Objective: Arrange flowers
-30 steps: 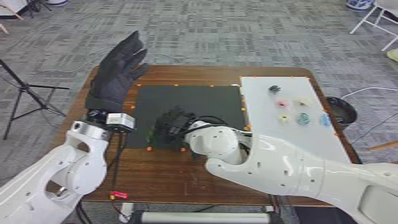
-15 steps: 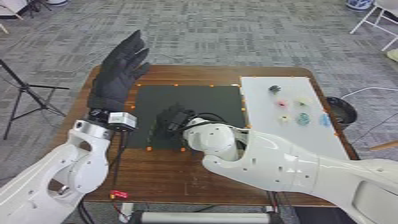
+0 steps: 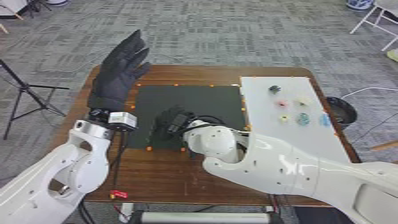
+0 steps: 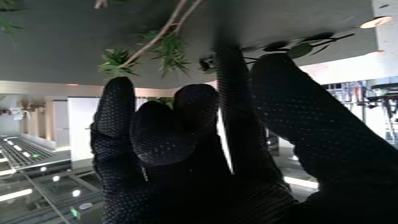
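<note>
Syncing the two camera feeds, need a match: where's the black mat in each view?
Head view: black mat mid-table, left of the white sheet.
Right wrist view: dark surface past the glove's fingertips, behind the green sprigs.
Shared landmark: the right hand, the large glove in the wrist view.

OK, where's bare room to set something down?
Bare: the far part of the black mat, beyond the right hand; the white board between the small flowers and the right arm. Crowded: around the right hand, with green sprigs close by, and the board's far half.
</note>
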Action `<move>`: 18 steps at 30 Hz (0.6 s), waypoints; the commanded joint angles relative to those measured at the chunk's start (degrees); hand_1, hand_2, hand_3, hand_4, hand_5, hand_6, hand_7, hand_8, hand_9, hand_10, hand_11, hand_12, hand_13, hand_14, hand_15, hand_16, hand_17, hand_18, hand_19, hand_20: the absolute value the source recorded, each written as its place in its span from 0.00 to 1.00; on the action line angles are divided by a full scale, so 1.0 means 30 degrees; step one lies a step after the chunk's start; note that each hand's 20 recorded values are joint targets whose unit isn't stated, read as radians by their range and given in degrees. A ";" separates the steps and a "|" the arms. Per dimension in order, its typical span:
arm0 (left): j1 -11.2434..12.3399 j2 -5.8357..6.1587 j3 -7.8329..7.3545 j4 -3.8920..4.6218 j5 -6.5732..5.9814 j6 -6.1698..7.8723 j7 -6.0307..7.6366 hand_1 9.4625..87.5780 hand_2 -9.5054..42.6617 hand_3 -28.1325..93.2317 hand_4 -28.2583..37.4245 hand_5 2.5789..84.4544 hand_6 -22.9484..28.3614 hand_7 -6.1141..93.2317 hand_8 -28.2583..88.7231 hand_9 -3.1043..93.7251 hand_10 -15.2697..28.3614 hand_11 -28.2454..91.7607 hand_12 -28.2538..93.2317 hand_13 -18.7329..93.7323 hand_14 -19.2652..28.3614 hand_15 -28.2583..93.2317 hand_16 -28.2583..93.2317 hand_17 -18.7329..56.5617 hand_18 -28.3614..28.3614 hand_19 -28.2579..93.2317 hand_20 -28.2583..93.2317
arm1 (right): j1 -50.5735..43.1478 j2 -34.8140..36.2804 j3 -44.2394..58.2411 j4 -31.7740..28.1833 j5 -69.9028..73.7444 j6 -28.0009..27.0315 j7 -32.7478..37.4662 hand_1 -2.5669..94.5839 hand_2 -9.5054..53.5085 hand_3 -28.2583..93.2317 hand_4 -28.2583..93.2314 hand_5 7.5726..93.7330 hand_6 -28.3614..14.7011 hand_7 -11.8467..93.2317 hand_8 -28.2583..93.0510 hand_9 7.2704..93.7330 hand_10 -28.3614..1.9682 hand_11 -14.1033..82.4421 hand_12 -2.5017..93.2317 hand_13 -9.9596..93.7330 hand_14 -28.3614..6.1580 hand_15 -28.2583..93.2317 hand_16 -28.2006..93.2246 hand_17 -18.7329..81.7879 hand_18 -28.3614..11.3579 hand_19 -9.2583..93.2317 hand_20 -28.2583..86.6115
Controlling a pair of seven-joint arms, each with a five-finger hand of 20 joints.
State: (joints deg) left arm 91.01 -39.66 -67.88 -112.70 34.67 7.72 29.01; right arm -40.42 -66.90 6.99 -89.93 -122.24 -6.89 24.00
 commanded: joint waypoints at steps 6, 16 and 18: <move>0.0844 -0.0222 -0.0595 -0.0187 -0.0087 0.0205 0.0015 0.20 0.05 0.78 0.02 0.26 0.47 0.21 0.19 0.20 0.55 0.34 0.42 0.27 0.64 0.34 0.32 0.07 0.82 0.49 0.34 | -0.0562 0.2070 0.2808 -0.1957 -0.0201 0.0138 0.0154 0.30 0.20 0.99 0.08 0.47 0.72 0.27 0.14 0.53 0.45 0.81 0.78 0.65 0.39 1.00 0.63 0.39 0.17 0.79 0.68; 0.2632 -0.0418 -0.1647 -0.0583 0.0061 0.0536 -0.0228 0.20 0.05 0.78 0.02 0.26 0.47 0.21 0.19 0.20 0.55 0.33 0.42 0.27 0.64 0.34 0.32 0.06 0.82 0.49 0.34 | -0.1654 1.0399 0.6605 -0.6169 0.0335 0.3040 0.1642 0.29 0.10 0.94 0.04 0.50 0.65 0.28 0.15 0.50 0.43 0.79 0.56 0.64 0.43 1.00 0.59 0.38 0.18 0.78 0.67; 0.3352 -0.0534 -0.2083 -0.0767 0.0035 0.0575 -0.0340 0.20 0.05 0.78 0.02 0.26 0.47 0.21 0.19 0.20 0.55 0.34 0.42 0.27 0.64 0.34 0.32 0.06 0.82 0.49 0.34 | -0.3538 1.2014 0.8745 -0.7077 0.0635 0.2047 0.2074 0.30 0.05 0.92 0.02 0.49 0.63 0.28 0.15 0.50 0.44 0.71 0.47 0.64 0.44 0.99 0.57 0.38 0.18 0.78 0.67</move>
State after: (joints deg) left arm 95.72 -40.18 -71.50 -113.46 34.67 8.19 28.73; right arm -44.12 -52.50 20.85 -106.32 -120.48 -0.58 26.48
